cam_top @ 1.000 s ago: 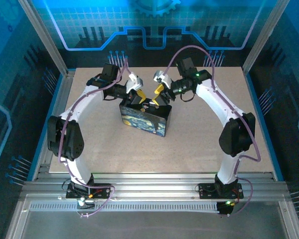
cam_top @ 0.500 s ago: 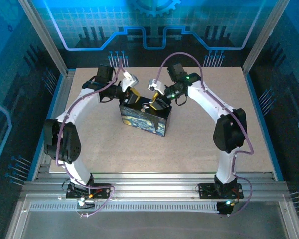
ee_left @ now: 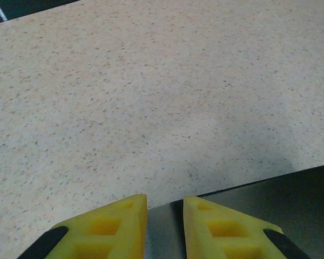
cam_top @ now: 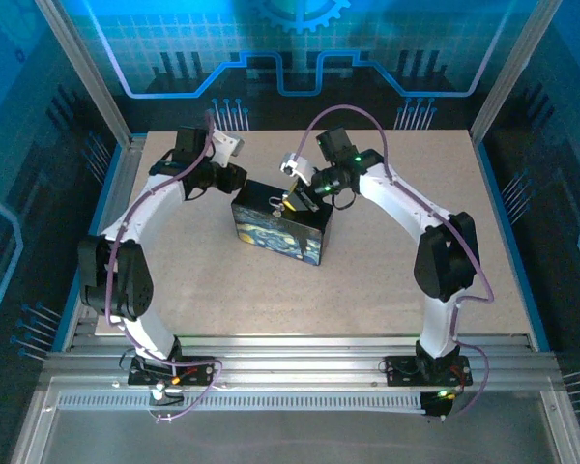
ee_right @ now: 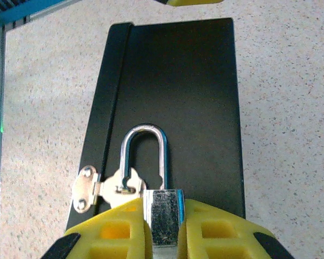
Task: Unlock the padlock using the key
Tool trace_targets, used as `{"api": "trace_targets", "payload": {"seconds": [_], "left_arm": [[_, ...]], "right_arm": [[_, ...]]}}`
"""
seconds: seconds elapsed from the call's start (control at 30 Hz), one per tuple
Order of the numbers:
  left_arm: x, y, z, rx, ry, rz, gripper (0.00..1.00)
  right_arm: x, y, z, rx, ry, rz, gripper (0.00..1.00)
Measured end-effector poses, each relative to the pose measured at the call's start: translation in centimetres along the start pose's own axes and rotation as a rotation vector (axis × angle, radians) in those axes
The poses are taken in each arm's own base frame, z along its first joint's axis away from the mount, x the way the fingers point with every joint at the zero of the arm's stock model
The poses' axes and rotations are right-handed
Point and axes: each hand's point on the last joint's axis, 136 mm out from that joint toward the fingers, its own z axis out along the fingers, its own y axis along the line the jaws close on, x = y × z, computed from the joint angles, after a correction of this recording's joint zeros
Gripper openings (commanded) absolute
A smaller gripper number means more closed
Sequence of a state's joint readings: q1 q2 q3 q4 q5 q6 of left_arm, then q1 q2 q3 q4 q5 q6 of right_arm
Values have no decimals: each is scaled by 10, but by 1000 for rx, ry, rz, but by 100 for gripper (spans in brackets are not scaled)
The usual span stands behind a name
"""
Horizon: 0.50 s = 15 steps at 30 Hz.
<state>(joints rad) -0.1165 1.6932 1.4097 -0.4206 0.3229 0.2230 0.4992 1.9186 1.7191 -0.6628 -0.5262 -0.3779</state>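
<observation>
The tiny silver padlock stands on the black top of the night-sky box, and its shackle passes through the silver hasp. My right gripper is shut on the padlock's body, one yellow finger on each side. From above, the right gripper is over the box. My left gripper hovers just off the box's far left corner. Its yellow fingertips stand a narrow gap apart, and in that gap is only the box's grey edge. The key is out of view.
The speckled beige tabletop stretches all round the box. Metal frame posts and rails border it at the sides and at the near edge. Purple cables loop above both arms.
My left gripper has pulled back to the left, off the box top. My right gripper has shifted left and lower over the box, onto the padlock.
</observation>
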Motion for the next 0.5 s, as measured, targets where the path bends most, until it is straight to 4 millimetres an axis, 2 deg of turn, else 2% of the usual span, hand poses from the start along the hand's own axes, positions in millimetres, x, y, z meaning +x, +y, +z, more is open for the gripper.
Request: {"api": "trace_targets", "payload": {"seconds": [0.37,0.5], "left_arm": [[16,2,4,-3,37,-104,25],[15,1,3,-4,34,-129,28]], "right_arm": [[-14,-15,1,84,-47,178,3],[-20,-28,-8,129,-102,271,2]]}}
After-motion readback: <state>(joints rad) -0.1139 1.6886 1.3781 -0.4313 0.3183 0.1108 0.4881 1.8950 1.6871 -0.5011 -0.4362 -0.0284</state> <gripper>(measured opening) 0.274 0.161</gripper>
